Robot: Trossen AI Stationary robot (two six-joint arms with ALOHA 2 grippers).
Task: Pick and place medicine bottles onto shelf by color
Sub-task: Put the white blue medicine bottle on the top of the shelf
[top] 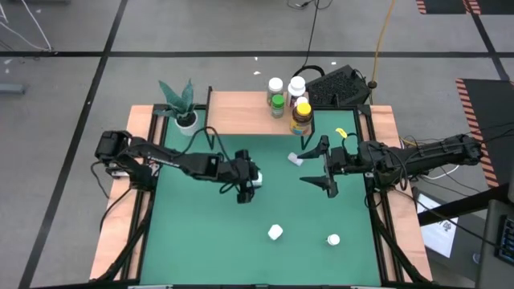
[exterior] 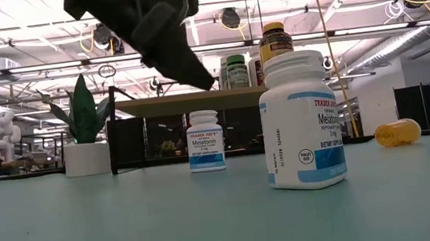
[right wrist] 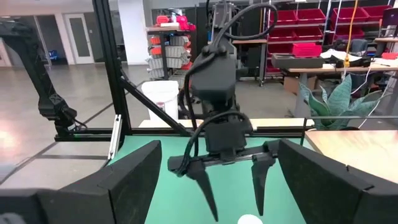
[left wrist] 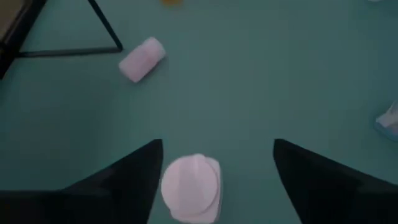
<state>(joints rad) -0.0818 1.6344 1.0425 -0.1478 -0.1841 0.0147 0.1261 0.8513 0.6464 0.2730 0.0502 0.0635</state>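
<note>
On the green table [top: 201, 241], largest first: the shelf [top: 249, 114], a light-wood board on black legs at the far edge, bearing five upright medicine bottles at its right end: three white-capped ones [top: 275, 84] [top: 297, 83], a green one [top: 278, 103] and an amber one with a yellow cap [top: 302, 115]. Potted plant [top: 181, 103] in a white pot, just beside the shelf's left end. Left arm reaching in from the left rail, its left gripper [top: 247, 181] above mid-table with fingers spread wide and a white bottle [left wrist: 191, 188] standing between them; whether either finger touches it cannot be told. Right arm reaching in from the right, its right gripper [top: 328, 167] raised near the shelf's front right corner, fingers wide apart and empty. Remaining bottles on the table surface: a pale pink one [top: 294, 159] lying on its side just left of the right gripper; two white Melatonin bottles upright near the front edge [top: 275, 233] [top: 333, 239], apart from each other; an orange one [exterior: 397, 132] on its side at the right in the low view.
</note>
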